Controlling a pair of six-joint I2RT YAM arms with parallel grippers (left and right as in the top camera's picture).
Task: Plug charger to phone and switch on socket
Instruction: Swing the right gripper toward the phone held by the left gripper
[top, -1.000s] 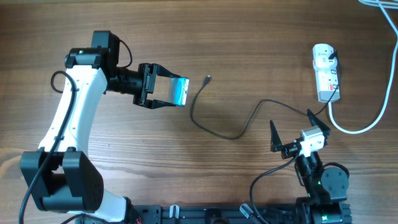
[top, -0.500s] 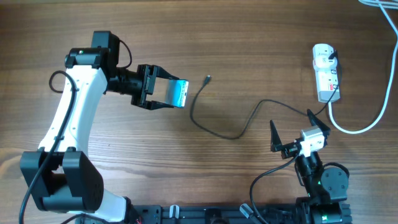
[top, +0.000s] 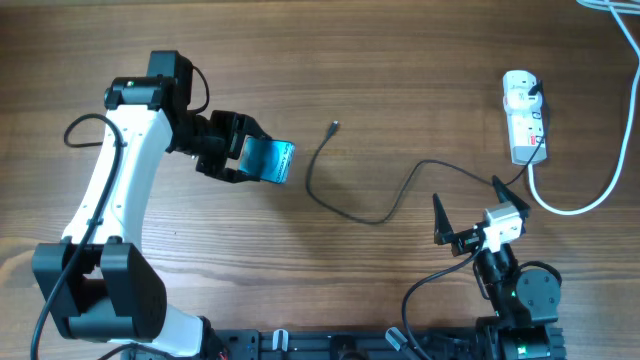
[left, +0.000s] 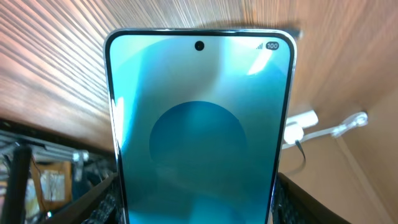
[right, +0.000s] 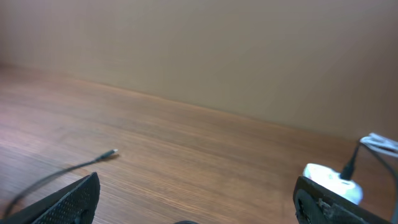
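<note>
My left gripper (top: 258, 162) is shut on the phone (top: 272, 161) and holds it above the table, left of centre. The turquoise screen (left: 199, 130) with its dark oval fills the left wrist view between my fingers. The charger's black cable (top: 375, 212) curves across the middle of the table; its metal-tipped plug (top: 333, 127) lies free to the right of the phone and shows in the right wrist view (right: 111, 152). The white socket (top: 524, 116) with a red switch lies at the far right. My right gripper (top: 468, 211) is open and empty near the front edge.
A thick white lead (top: 590, 200) loops from the socket off the right edge. The socket also shows in the right wrist view (right: 333, 180) and faintly in the left wrist view (left: 301, 122). The arm bases stand along the front edge.
My left wrist has rotated and drawn slightly left and down, so the phone now tilts with more of its screen showing from above. The right arm, cable and socket have not moved.
</note>
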